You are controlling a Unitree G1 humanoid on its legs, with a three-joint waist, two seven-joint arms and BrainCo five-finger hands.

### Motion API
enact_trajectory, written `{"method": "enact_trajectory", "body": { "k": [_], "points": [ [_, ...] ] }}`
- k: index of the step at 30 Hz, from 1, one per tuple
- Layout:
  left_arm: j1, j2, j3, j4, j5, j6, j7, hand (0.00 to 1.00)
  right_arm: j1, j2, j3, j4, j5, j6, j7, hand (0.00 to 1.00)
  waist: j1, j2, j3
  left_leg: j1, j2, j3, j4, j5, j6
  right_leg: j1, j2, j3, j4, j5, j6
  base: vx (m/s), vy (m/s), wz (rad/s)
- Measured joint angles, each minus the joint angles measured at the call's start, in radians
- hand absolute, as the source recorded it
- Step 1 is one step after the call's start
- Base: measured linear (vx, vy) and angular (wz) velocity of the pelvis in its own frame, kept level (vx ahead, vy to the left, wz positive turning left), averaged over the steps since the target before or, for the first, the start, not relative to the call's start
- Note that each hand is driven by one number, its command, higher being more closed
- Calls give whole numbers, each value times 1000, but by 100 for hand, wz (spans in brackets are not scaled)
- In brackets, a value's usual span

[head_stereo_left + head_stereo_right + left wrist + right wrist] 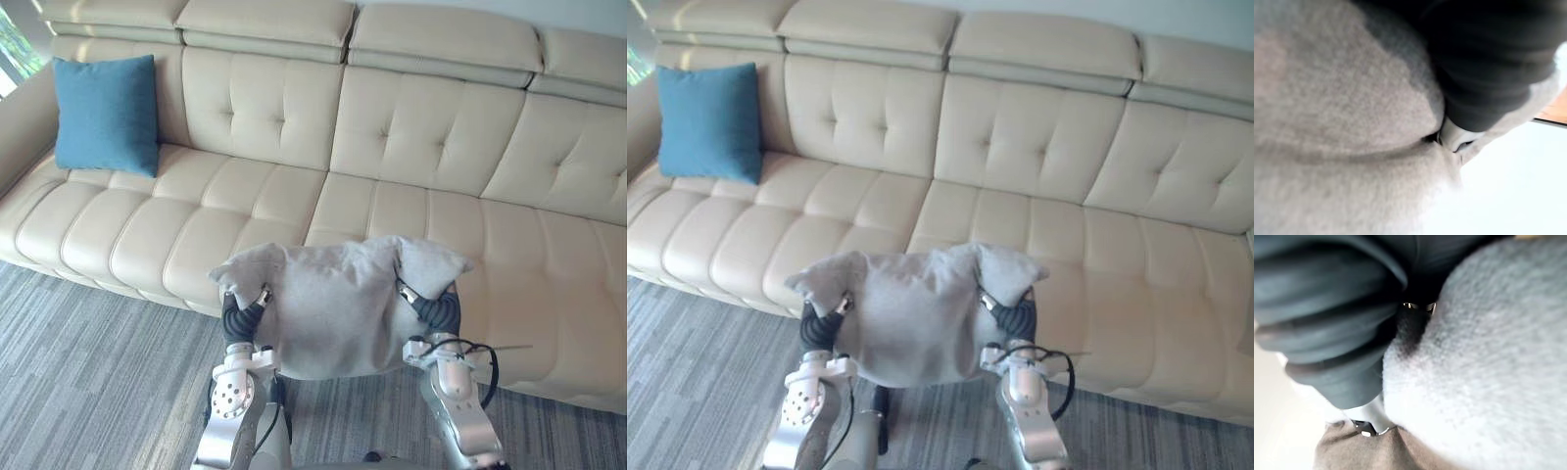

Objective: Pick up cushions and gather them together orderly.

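Note:
A grey cushion (333,304) hangs in the air in front of the sofa's middle seat, held by both hands. My left hand (240,315) grips its left edge and my right hand (438,308) its right edge; the cushion's upper corners pucker up over both. A silver thumb shows on top of the cloth at each side, with the dark fingers visible below. Up close, my left hand (1488,63) presses a fold into the cushion (1342,122), and my right hand (1327,308) digs into the cushion (1488,357). A blue cushion (106,113) leans upright in the sofa's far left corner.
The long cream leather sofa (411,137) spans the whole width, its front edge just beyond my hands. Grey striped carpet (88,392) lies before it at the lower left.

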Motion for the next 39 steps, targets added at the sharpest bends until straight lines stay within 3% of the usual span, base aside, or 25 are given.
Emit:
{"method": "enact_trajectory", "body": {
  "k": [3, 6, 8, 9, 11, 13, 14, 15, 16, 18, 19, 20, 22, 23, 25, 28, 29, 31, 34, 39],
  "points": [
    [-14, 12, -16, 1, -1, 13, 0, 100, 12, 10, -17, 0, -7, 14, 0, 100, 2, -4, -1, 2, -37, 22, 82, -76, 42, -13, -52, 43, 99, 17, 12, 317, 299, -3],
    [-33, 55, -22, 2, -1, 18, 0, 100, -6, 30, -30, 43, -21, 21, 2, 100, -1, 5, 4, 140, -31, 55, 56, -132, 80, -147, -112, 113, 503, 102, -75, 278, 256, -27],
    [-35, 74, -21, 2, 0, 16, 0, 100, -21, 51, -30, 77, -37, 21, 3, 100, -11, 12, 7, 223, -12, 66, 4, -142, 89, -240, -91, 117, 685, 51, -106, 182, 125, -24],
    [-35, 76, -21, 1, 1, 16, 0, 100, -22, 57, -30, 78, -38, 21, 3, 100, -12, 14, 8, 241, -5, 69, -5, -148, 91, -263, -76, 113, 703, 34, -111, 193, 97, -19],
    [-35, 78, -20, 1, 1, 13, 0, 100, -23, 57, -28, 78, -38, 21, 5, 100, -27, 10, 4, 267, 2, 73, -20, -165, 90, -334, -1, 110, 647, -13, -100, 144, 6, -7],
    [-35, 79, -21, 1, 1, 19, -1, 100, -25, 48, -28, 79, -38, 21, 6, 100, -34, 6, 2, 291, 2, 82, -38, -161, 77, -347, 53, 92, 503, -17, -99, 140, -49, -11],
    [-35, 81, -21, 1, 1, 21, -3, 100, -33, 42, -27, 82, -39, 21, 7, 100, -36, -11, -7, 310, -12, 96, -57, -157, 71, -322, 99, 84, 286, 38, -101, 183, -66, -12],
    [-36, 83, -22, 1, 1, 22, -6, 100, -36, 39, -28, 83, -39, 21, 7, 100, -40, -18, -10, 310, -33, 94, -57, -158, 70, -315, 101, 87, 208, 89, -110, 201, -89, 7],
    [-40, 85, -23, 2, 1, 24, -19, 100, -38, 39, -29, 83, -39, 20, 7, 100, -50, -39, -16, 312, -71, 84, -56, -167, 58, -311, 97, 106, 144, 165, -163, 233, -100, 12],
    [-42, 43, -40, 29, 2, 38, -37, 100, -35, -5, -41, 112, -38, 26, 7, 100, -47, 37, -10, 305, -31, 37, -17, -211, 27, -240, 139, 88, 52, 175, -177, 193, -67, 10],
    [-41, 42, -42, 29, 3, 38, -40, 100, -31, -6, -41, 112, -38, 27, 7, 100, -46, 44, -6, 306, -21, 35, 2, -222, 24, -225, 149, 83, 37, 177, -179, 148, -60, 17],
    [-42, 38, -42, 29, 14, 38, -52, 100, -10, -4, -41, 111, -38, 27, 7, 100, -37, 58, 1, 300, 22, 22, 87, -269, 4, -169, 190, 68, -6, 172, -188, 137, -81, 21],
    [-42, 36, -39, 24, 19, 36, -63, 100, 10, 4, -41, 95, -35, 27, 7, 100, -27, 56, 3, 247, 62, 16, 238, -293, -5, -138, 219, 64, -23, 152, -208, 112, -75, 13],
    [-38, 31, -32, 17, 19, 36, -64, 100, 26, 7, -41, 52, -35, 28, 7, 100, -15, 55, 6, 168, 89, 17, 395, -304, 3, -126, 229, 70, -23, 134, -218, 73, -35, -11],
    [-24, 23, -21, 2, 18, 36, -64, 100, 28, 17, -42, 2, -35, 29, 7, 100, 8, 57, 6, 123, 107, 12, 420, -325, 13, -123, 234, 95, -4, 119, -229, 129, 13, -41],
    [-23, 7, -21, -6, 18, 36, -64, 100, 10, 18, -49, -35, -35, 24, 6, 100, 19, 56, 6, 86, 78, -109, 238, -303, 20, -110, 222, 128, 1, 109, -219, 145, 109, -40],
    [-23, 5, -22, -7, 19, 36, -64, 100, 5, 18, -54, -35, -35, 24, 6, 100, 19, 57, 5, 85, 68, -141, 187, -279, 9, -109, 217, 134, 7, 105, -211, 158, 190, -41],
    [-24, 11, -26, -15, 19, 36, -64, 100, 1, 23, -59, -31, -35, 25, 6, 100, 23, 55, -1, 125, 53, -151, 107, -130, -54, -100, 208, 167, 14, 106, -171, 210, 210, -37],
    [-26, 11, -36, -46, 20, 36, -64, 100, 1, 29, -69, -35, -35, 25, 6, 100, 8, 34, -14, 140, 11, -122, 72, -118, -35, -90, 160, 170, -16, 117, -142, 179, 170, -4],
    [-25, 14, -45, -79, 23, 33, -59, 100, 0, 43, -71, -35, -35, 25, 6, 100, 17, 33, -15, 199, -28, -107, 10, -107, -18, -51, 125, 178, -52, 118, -127, 90, 82, -1]
  ]
}}
